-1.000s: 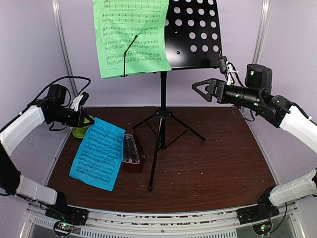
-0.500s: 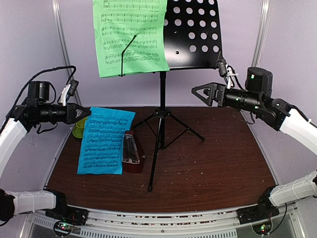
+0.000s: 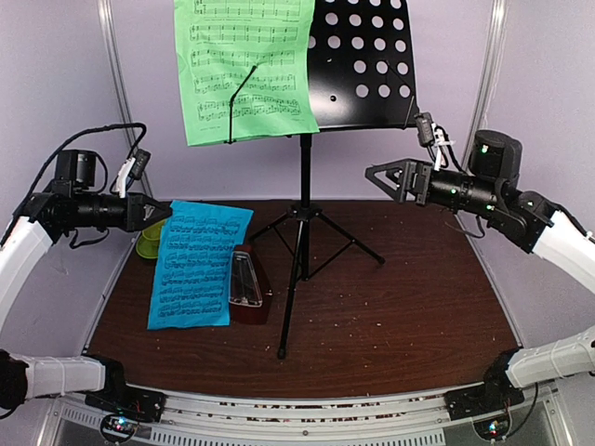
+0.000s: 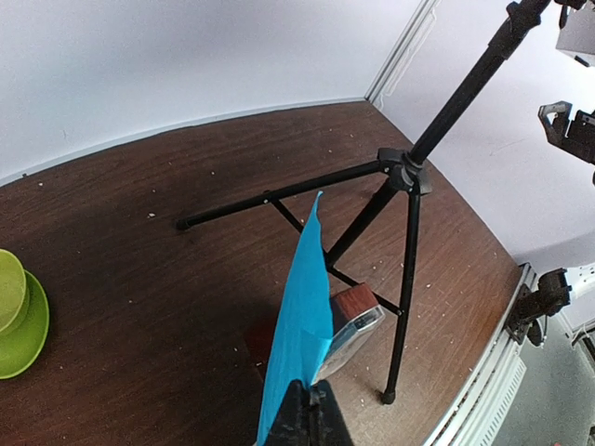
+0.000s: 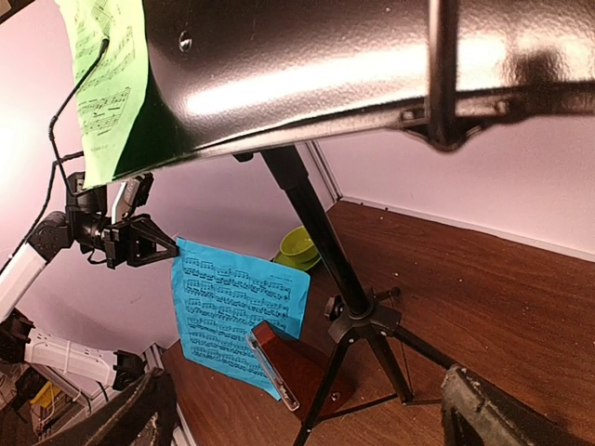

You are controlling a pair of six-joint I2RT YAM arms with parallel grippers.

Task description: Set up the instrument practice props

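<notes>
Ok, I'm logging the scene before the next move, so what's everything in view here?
music stand: one, black, tripod standing mid-table, hole-punched desk on top.
green sheet of music: one, green, on the desk's left half, under a wire retainer.
blue sheet of music: one, blue, hanging in the air at the left.
metronome: one, reddish-brown with clear cover, on the table by the stand's near leg.
bowl: one, lime-green, table's far left.
table: one, dark brown wood.
left pincer: shut on the blue sheet's edge.
right pincer: open, empty, near the desk's lower right corner.
</notes>
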